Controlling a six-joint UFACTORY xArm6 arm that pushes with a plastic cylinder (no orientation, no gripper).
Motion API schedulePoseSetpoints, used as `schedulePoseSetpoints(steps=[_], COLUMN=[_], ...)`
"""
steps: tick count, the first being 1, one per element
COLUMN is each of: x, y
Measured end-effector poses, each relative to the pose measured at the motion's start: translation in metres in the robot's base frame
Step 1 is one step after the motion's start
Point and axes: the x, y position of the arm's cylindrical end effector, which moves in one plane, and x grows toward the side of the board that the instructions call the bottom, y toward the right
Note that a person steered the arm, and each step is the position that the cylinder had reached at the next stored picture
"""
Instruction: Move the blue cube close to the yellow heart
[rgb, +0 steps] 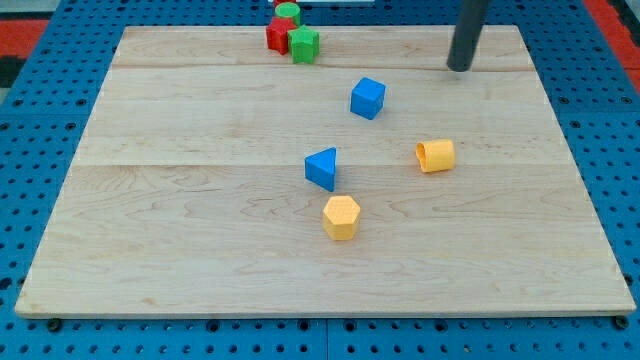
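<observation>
My tip (460, 68) is hovering up-right of the blue cube (367, 98), not touching; no jawed end effector here. Yellow heart (435, 155) is sitting lower right. Risk: off-centre push sending the cube toward the blue triangular block (322, 168).

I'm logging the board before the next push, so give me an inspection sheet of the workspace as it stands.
Surface: pale wooden board, flat, lying on a blue perforated base.
Job's things: blue cube sits up and to the right of centre; yellow heart lies below it and to its right, apart from it.
Clutter: blue triangular block with a yellow hexagonal block just below it; red and green blocks huddled at the top edge.
Grippers: none; my tip is to the upper right of the blue cube, not touching any block.
Cables: nothing seen.
Surroundings: red strips at the top corners.
</observation>
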Motion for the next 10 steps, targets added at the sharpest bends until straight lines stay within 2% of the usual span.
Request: schedulePoseSetpoints(steps=[1,2,3,4,5,6,7,8,9,10], x=[-0.001,-0.009,0.005,0.049,0.064,0.046,0.087,0.146,0.152,0.135], y=[0.017,-0.041,-0.136,-0.16,-0.128,-0.13,-0.114,-0.113,-0.113,-0.109])
